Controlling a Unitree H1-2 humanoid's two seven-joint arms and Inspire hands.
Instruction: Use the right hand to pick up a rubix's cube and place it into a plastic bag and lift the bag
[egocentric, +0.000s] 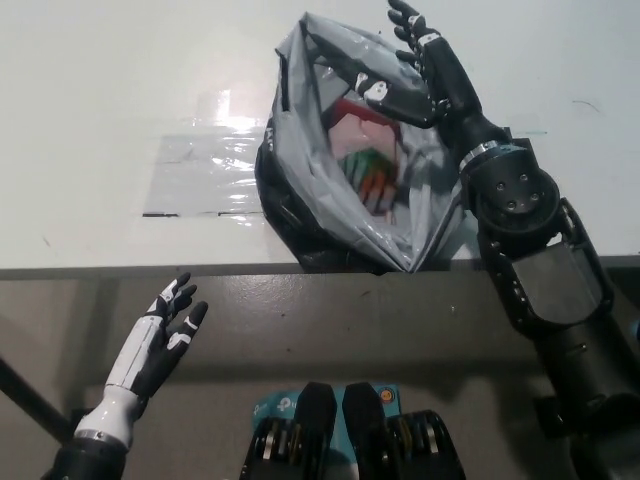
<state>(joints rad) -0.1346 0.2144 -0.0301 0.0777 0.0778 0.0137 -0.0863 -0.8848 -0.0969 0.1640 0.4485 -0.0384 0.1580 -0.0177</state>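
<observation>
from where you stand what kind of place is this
Probably a lab or test bench: a plain white table with clear tape marking a spot, and a grey plastic bag holding a cube.
</observation>
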